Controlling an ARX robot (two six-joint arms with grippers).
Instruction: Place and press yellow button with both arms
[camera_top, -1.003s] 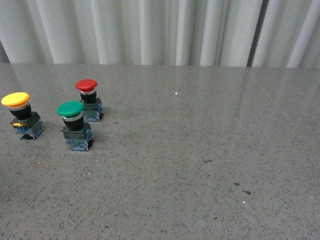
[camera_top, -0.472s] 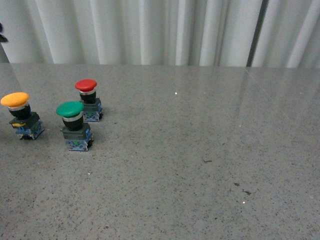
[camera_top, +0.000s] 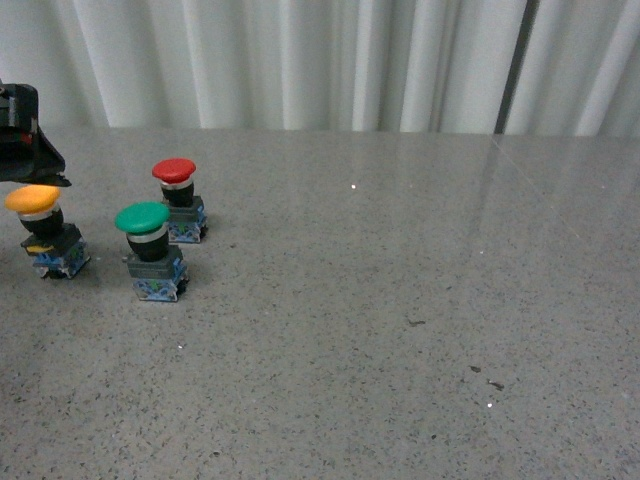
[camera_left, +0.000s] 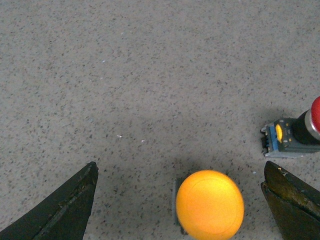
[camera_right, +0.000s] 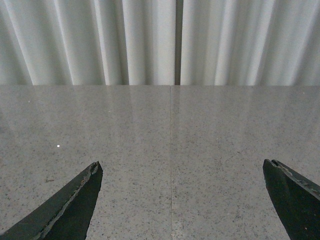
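We've got our left gripper (camera_left: 180, 167) spread wide right above the yellow button (camera_left: 210, 204), which sits upright by the table's (camera_top: 400, 300) left edge, just left of the green button (camera_top: 142, 218). Right gripper (camera_right: 182, 163) is splayed wide too, facing the curtain (camera_right: 150, 40).

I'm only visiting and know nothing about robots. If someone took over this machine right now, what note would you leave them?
Left claw: open, hovering over the yellow button, not touching it.
Right claw: open, empty, over bare table.
The yellow button stands upright at the table's left, near the green button and red button.
Done: nothing gripped yet.
Left: grab, place and press the yellow button.
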